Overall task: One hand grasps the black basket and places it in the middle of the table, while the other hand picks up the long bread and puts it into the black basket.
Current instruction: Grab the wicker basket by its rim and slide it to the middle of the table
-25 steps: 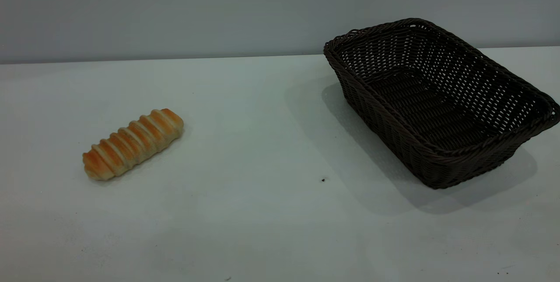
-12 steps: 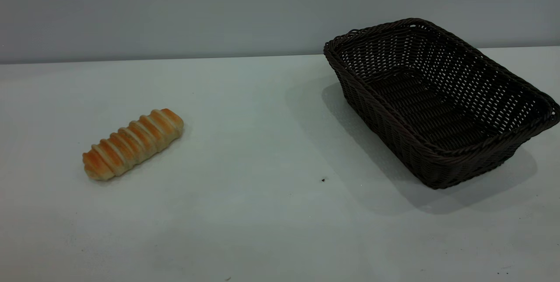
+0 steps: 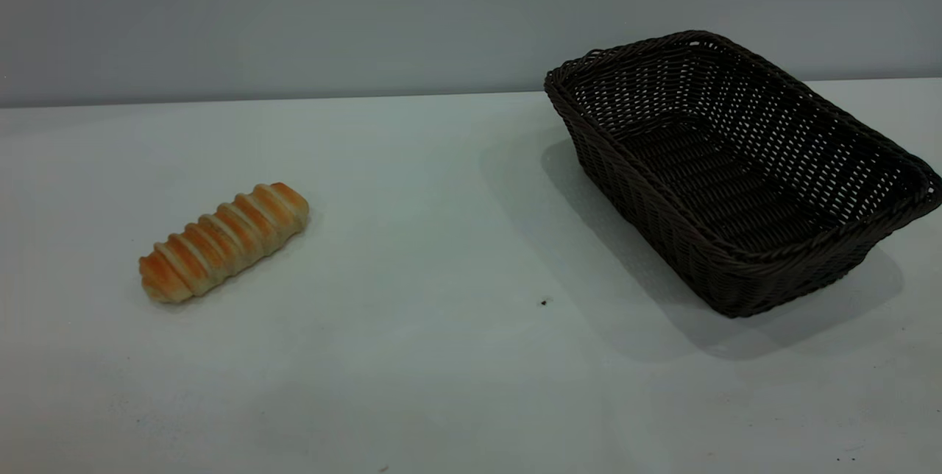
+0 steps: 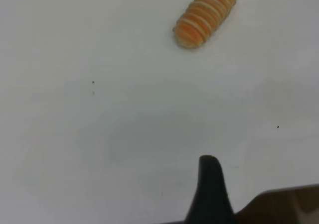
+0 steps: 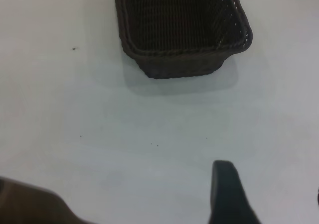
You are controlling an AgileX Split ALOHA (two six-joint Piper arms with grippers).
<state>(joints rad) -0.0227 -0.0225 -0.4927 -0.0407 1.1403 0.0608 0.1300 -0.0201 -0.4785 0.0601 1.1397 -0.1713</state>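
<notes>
The long bread (image 3: 223, 241) lies on the white table (image 3: 441, 238) at the left, slanted. It also shows in the left wrist view (image 4: 205, 16), well ahead of the one black finger (image 4: 210, 184) that shows of my left gripper, with bare table beside that finger. The black basket (image 3: 736, 172) stands empty at the right rear of the table, set at an angle. In the right wrist view the basket (image 5: 179, 30) is far ahead of my right gripper (image 5: 271, 189), whose fingers stand partly open and hold nothing. Neither arm shows in the exterior view.
A grey wall (image 3: 294, 18) runs behind the table. A tiny dark speck (image 3: 544, 302) lies between the bread and the basket. A brown area past the table's near edge shows in the left wrist view (image 4: 289, 206) and in the right wrist view (image 5: 25, 204).
</notes>
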